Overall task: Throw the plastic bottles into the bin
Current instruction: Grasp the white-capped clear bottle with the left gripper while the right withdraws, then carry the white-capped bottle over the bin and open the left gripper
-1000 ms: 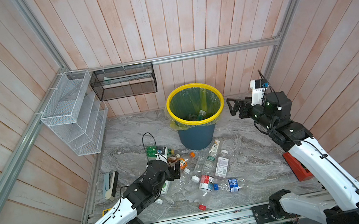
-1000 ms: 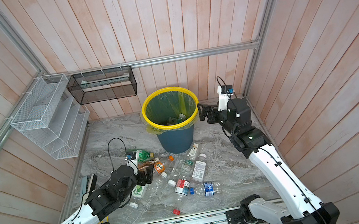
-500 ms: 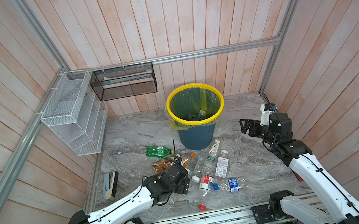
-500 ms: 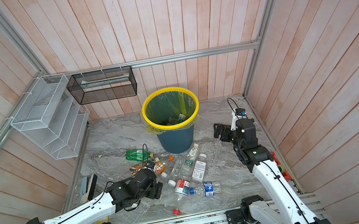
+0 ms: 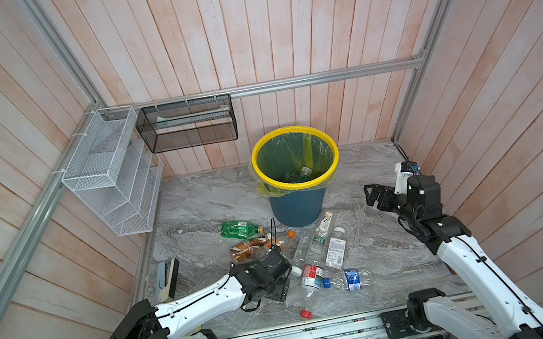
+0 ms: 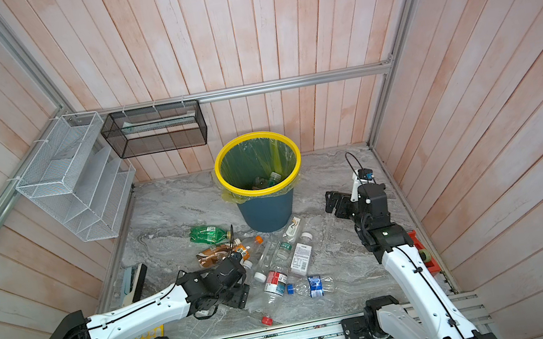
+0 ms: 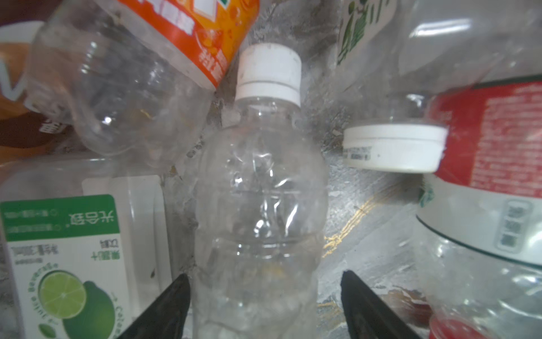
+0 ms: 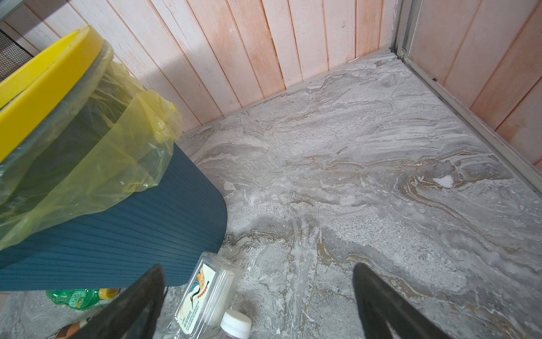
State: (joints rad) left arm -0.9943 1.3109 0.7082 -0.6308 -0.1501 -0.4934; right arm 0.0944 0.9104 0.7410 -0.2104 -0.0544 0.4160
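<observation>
- Starting with the grey floor point(image 5: 201, 204): many plastic bottles point(image 5: 312, 245) lie on it in a heap, just in front of the bin point(image 5: 297, 207), and a few more sit inside the bin already
- The bin stands at the back in the middle, blue with a yellow ring, and its mouth is wide, so dropping from right above the middle looks safe
- The right gripper point(image 5: 373, 198) hangs beside the bin with its jaws wide and nothing in them; it is best kept out of the way of the other arm
- The left gripper point(image 7: 264, 281) is low in the heap, and its jaws stand on both sides of one clear bottle point(image 7: 261, 190) but do not squeeze it yet; a gap shows on one side
- That bottle looks thin and crinkly, so I think a soft, slow squeeze on its fat middle is best, or it can squash and pop out
- The orange-label bottle point(image 7: 132, 73), lime-label bottle point(image 7: 64, 249) and red-label bottle point(image 7: 484, 176) lie very near, so lifting straight up is wise, not sideways
- The small white cap point(image 7: 269, 73) points away from the fingers point(image 7: 164, 311), so the grip lands on the body, which is good
</observation>
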